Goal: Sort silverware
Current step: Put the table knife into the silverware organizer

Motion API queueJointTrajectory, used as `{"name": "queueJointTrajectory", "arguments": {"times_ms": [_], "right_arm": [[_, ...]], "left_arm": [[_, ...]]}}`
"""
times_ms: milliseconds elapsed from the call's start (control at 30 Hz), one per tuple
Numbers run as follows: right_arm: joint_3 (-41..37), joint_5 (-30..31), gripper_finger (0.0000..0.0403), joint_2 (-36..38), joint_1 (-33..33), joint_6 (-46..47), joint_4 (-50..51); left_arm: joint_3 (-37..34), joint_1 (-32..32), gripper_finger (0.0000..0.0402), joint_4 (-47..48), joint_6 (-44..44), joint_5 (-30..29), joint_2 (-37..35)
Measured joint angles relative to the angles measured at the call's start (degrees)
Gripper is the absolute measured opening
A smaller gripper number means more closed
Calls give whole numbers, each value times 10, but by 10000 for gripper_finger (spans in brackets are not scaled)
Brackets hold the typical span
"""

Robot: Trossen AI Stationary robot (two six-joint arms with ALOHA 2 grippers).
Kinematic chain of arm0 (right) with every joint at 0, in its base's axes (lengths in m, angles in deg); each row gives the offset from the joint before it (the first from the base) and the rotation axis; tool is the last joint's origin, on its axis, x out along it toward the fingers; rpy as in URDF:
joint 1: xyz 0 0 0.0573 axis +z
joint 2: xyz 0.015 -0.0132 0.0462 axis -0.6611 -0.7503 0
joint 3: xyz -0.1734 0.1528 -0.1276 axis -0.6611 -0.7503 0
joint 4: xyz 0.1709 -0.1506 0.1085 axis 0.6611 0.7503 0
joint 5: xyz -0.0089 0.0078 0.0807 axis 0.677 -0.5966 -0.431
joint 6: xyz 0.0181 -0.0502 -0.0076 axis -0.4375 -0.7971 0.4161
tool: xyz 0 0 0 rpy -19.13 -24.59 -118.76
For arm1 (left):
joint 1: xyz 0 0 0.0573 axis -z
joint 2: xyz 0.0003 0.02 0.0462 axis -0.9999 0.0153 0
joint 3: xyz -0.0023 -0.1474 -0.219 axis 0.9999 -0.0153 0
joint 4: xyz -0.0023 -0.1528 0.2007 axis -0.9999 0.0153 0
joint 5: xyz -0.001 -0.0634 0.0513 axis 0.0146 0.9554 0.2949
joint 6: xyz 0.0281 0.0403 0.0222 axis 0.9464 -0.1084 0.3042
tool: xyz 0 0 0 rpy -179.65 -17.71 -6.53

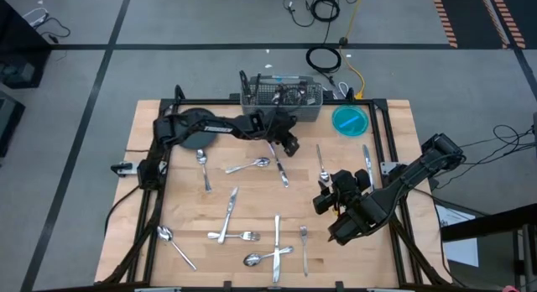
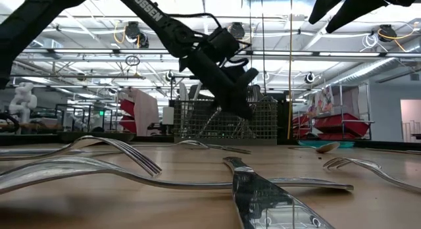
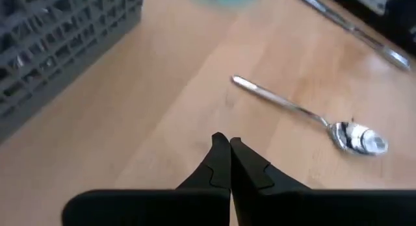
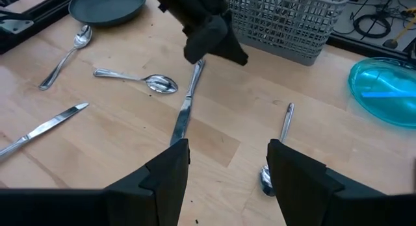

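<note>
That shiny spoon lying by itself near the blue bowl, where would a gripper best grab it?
Probably mid-handle, from straight above. The shiny silver metal spoon lies flat on the bare wooden table, its slim straight handle clear of other cutlery, so fingers closing across the handle fit better than on the rounded bowl end. The open right gripper sits closest; the shut left gripper is nearer the grey wire-mesh caddy.

glossy metal silverware (image 1: 257, 165), matt pale wood table (image 1: 193, 212) (fine grain), grey wire-mesh caddy (image 1: 281, 97), translucent blue plastic bowl (image 1: 350, 120)

silverware (image 1: 277, 238) | shiny forks, spoons, knives | lying flat, scattered across tabletop
</note>
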Motion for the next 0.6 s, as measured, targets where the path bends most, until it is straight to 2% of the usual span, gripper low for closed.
{"name": "queueJointTrajectory", "arguments": {"times_ms": [167, 367, 500, 600], "right_arm": [[0, 0, 196, 0, 0, -3, -2], [0, -29, 196, 0, 0, -15, -8], [0, -45, 196, 0, 5, -15, -9], [0, -45, 196, 0, 8, -15, -9]], "left_arm": [[1, 35, 0, -16, -28, 13, -1], [-5, 126, 0, 42, 4, 20, -31], [-54, 197, 0, 40, -2, 15, -59], [-103, 220, 0, -8, -24, -33, -103]]}}
